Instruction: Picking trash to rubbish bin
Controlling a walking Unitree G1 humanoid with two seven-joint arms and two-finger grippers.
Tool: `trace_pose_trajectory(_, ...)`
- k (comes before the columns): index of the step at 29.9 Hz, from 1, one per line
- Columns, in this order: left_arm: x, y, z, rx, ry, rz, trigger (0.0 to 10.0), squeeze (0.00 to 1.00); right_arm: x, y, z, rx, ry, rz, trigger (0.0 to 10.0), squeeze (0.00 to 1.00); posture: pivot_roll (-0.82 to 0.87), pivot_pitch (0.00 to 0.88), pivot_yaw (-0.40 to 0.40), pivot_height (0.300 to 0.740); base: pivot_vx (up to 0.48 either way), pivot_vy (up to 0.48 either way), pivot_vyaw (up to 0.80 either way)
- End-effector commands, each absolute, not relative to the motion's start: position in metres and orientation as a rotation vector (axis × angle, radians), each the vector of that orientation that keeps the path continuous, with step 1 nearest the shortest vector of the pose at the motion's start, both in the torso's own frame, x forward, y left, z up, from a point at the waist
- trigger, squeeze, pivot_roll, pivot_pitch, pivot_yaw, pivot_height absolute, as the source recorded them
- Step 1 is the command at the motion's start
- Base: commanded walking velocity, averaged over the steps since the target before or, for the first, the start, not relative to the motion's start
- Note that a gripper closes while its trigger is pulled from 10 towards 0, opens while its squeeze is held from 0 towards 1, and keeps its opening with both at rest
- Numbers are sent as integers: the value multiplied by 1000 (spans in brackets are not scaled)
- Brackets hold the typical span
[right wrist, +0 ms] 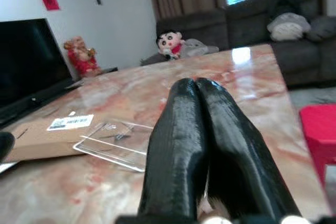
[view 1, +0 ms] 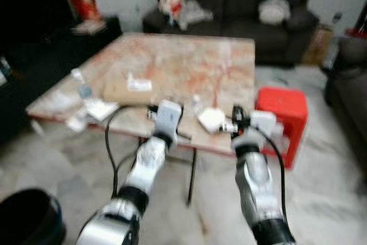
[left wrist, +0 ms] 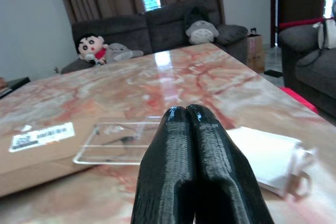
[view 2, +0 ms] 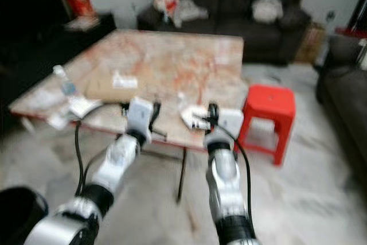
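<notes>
Table (view 1: 189,61) across frame centre, both grippers at its near edge: left gripper (view 1: 153,111) just left of centre, right gripper (view 1: 237,113) just right of centre. White paper packet (view 1: 211,119) on the near edge between them. Clear plastic sheet (left wrist: 118,142) on the tabletop, partly over the flat cardboard parcel (view 1: 129,91), which lies left of centre. Bottle (view 1: 81,84) and loose papers (view 1: 94,109) at the table's left corner. Stool (view 1: 282,121) on the floor right of the table. Sofa (view 1: 235,10) behind the table, top of frame, soft toys (view 1: 178,5) on it. Bin (view 1: 28,217) in lower left corner.
</notes>
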State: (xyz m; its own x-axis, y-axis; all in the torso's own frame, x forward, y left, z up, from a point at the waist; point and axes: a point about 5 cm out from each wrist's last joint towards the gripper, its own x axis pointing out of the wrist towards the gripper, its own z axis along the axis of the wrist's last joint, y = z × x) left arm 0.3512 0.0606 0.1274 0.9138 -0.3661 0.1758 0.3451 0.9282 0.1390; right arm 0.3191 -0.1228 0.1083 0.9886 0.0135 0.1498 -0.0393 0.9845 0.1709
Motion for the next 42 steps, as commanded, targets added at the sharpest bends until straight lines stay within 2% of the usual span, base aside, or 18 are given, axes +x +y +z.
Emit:
trace_pose_trajectory(1,354,66,129,112,-200,-348,10000,0,321,-117,114,181,-159,43,10000,0,35,0,31,740,300,0,0)
trace_pose_trajectory(42,356,67,133,115,-213,-343,10000,0,322,-117,113,201,-162,33,10000,0,38,11,37,740,296,0,0)
